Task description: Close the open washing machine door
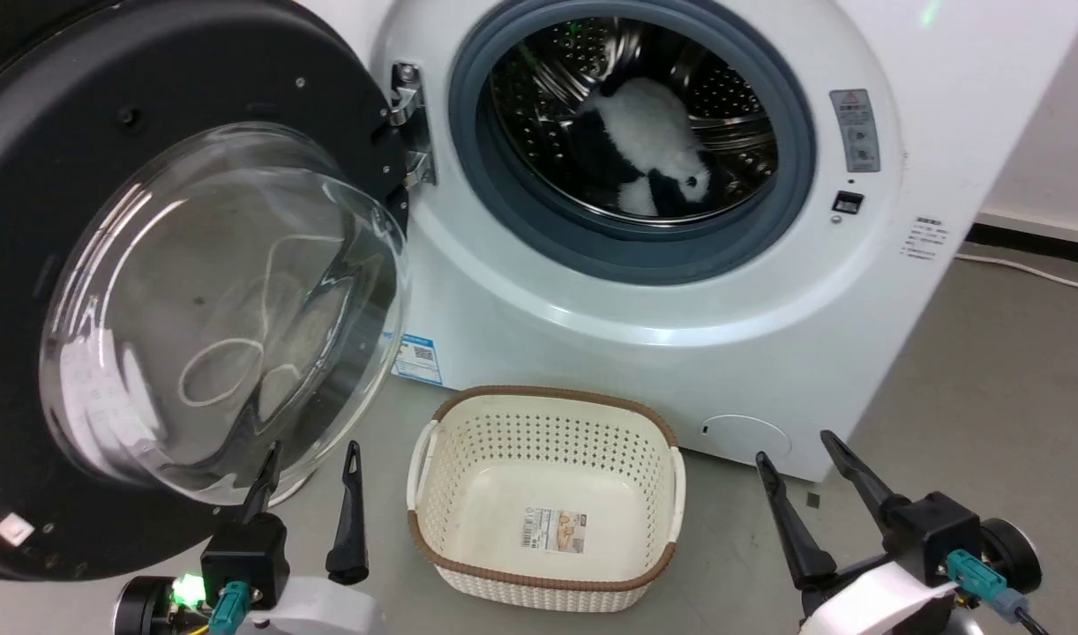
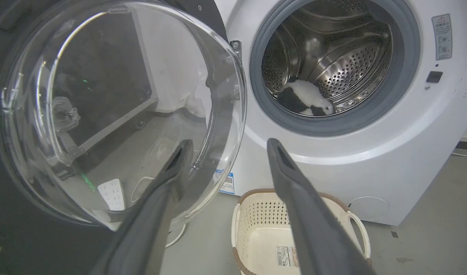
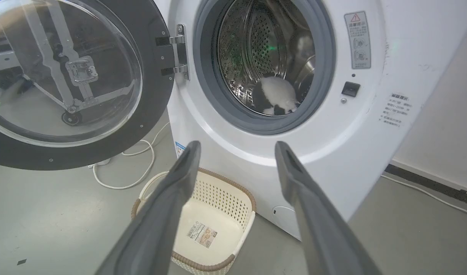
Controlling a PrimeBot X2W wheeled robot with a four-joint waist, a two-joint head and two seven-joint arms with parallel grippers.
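Left of the washing machine [image 1: 680, 335], the washing machine door [image 1: 177, 291] hangs wide open. Low off the machine's front left waits the left gripper [image 1: 314, 450], fingers spread and empty. A cream basket [image 1: 539, 432] stands before the machine. Off its lower right is the right gripper [image 1: 795, 445], fingers likewise spread and empty.

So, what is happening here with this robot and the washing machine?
The washing machine door stands wide open, at the left of the washing machine. A black-and-white soft toy lies in the drum. The left gripper and right gripper are open and hold nothing; the left is nearest the door. A cream basket stands before the machine.
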